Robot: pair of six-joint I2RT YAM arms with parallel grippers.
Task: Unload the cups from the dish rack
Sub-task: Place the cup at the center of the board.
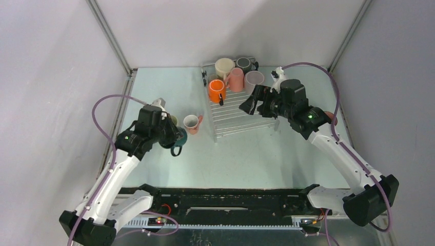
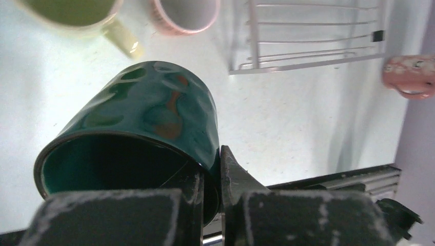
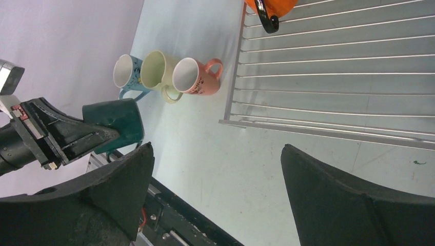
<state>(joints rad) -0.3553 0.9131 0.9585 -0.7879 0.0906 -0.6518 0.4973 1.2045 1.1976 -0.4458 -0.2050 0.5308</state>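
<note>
While six cups (image 1: 236, 79) crowd the far end of the dish rack (image 1: 241, 117), the left jaws pinch the rim of a tilted, empty teal cup (image 2: 149, 113) above the table (image 1: 246, 154); the right jaws hang spread wide over the rack's bare ribs

**Desk layout, quick**

Centre-right on the desk (image 1: 246, 154): dish rack (image 1: 241, 115). The cup bunch (image 1: 236, 79) stands in the rack's far end. The row of 3 cups (image 3: 154, 69) is on the desk just left of the rack. The held cup (image 2: 143, 118) is in my left end effector (image 2: 211, 171), nearer than the row. My right end effector (image 3: 215, 151) is above the rack's right side.
</note>
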